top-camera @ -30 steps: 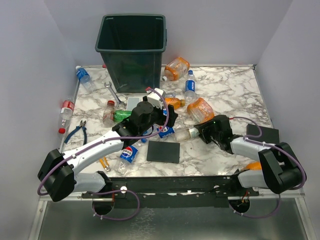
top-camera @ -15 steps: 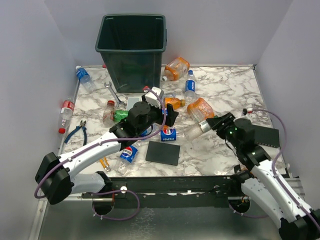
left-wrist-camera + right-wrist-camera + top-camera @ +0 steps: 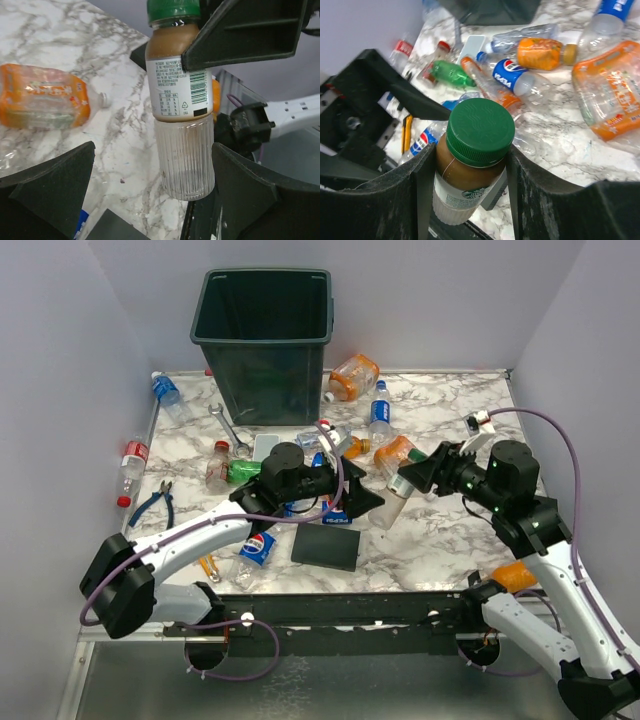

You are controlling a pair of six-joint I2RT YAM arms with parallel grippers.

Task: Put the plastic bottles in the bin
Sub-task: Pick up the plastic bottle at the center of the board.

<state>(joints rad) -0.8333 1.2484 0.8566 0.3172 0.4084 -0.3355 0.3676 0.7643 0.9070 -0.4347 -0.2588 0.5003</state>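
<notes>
Green-capped clear plastic bottle point(image 3: 175, 95), one only, with a brown band and a white barcode label, was clamped in the right pincer point(image 3: 471, 160). Its two black fingers pressed the bottle from either side just under the cap. The bottle stood roughly upright in the left wrist view. Its base cleared the marbled white surface point(image 3: 450, 530).

The left pincer point(image 3: 152, 165) was spread wide and gripped nothing. Its two fingers flanked the bottle's ribbed lower half without touching it.

Seen from overhead, the held bottle sat near the middle of the surface, a little toward 3 o'clock. The single dark green square plastic bin point(image 3: 262, 275) stood at the 12 o'clock edge, well apart from it.

At least ten other plastic bottles point(image 3: 240, 472) lay loose outside the bin, with some partly hidden under the arms:
- One blue-labelled bottle point(image 3: 165, 392) lay at 10 o'clock.
- One red-labelled bottle point(image 3: 130, 462) lay at 9 o'clock.
- One large orange-labelled bottle point(image 3: 352, 377) lay just at 3 o'clock of the bin.
- One blue-labelled bottle point(image 3: 380, 415) and one crushed orange-labelled bottle point(image 3: 400, 452) lay toward 1 o'clock of the held bottle.
- Two Pepsi bottles point(image 3: 255, 545) lay near the left arm.
- A green one, a red-capped one and a small orange one lay in the middle cluster.

One metal wrench point(image 3: 225, 425) lay at 7 o'clock of the bin. One pair of blue-handled pliers point(image 3: 155, 505) lay at 8 o'clock. One flat black square plate point(image 3: 325, 545) lay at 6 o'clock, just beside the left pincer.
</notes>
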